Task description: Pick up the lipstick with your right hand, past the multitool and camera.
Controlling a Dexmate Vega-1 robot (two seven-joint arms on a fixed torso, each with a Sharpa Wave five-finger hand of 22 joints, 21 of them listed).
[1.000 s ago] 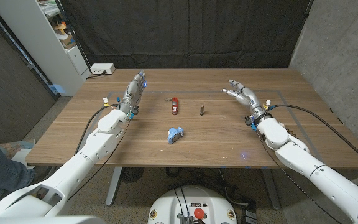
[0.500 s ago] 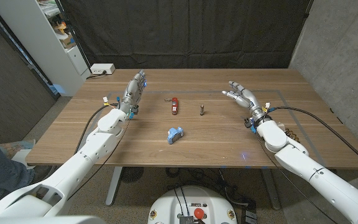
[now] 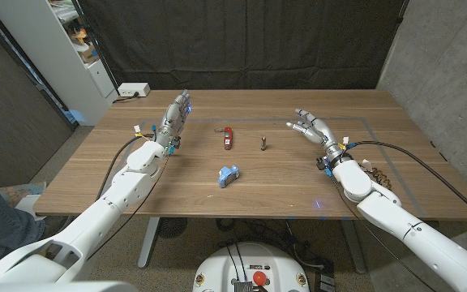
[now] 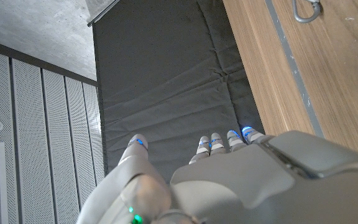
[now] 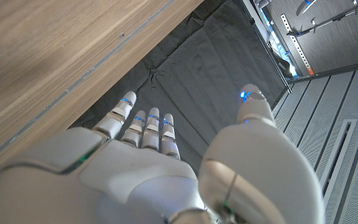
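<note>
Looks like a robotics lab or test room, not a home. Bare concrete walls [image 3: 440, 57], a black cloth backdrop [image 3: 242, 40] hung behind a plain wooden table [image 3: 177, 191], grey tape lines [image 3: 383, 150] marked on the tabletop. A white shelf unit [image 3: 75, 49] with clutter stands at one side, a white power strip [image 3: 133, 90] sits at the table's far edge, and slatted grey wall panels [image 4: 36, 124] show in the wrist views.

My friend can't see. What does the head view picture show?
Two white robot arms reach over a wooden table, the right hand open beside a small dark lipstick. A red multitool and blue camera lie mid-table, and the left hand holds nothing.
</note>
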